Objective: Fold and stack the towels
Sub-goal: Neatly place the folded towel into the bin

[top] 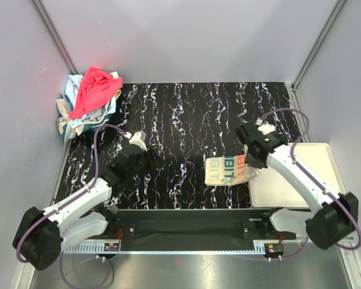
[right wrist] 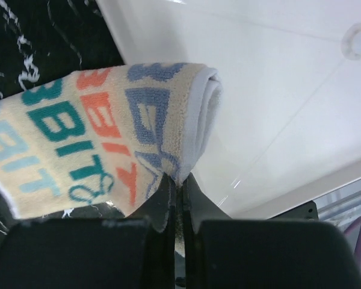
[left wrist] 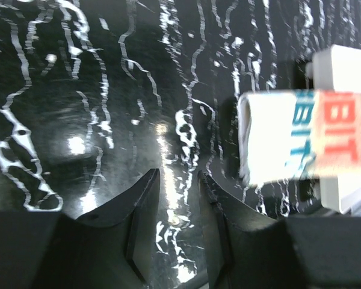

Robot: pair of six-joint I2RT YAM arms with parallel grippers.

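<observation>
One lettered towel (right wrist: 96,126) pinched by right gripper (right wrist: 175,180) (wrist view only); left gripper (left wrist: 179,179) parted, empty.

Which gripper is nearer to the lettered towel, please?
Right. The right gripper is shut on the lettered towel's edge. The left gripper hangs open over the table, apart from the towel, off to its left.

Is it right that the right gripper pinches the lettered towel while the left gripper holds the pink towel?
No: the left gripper holds nothing, jaws apart over the black mat, per the left wrist view; the pink towel lies on the far-left heap. The right gripper does pinch the lettered towel.
</observation>
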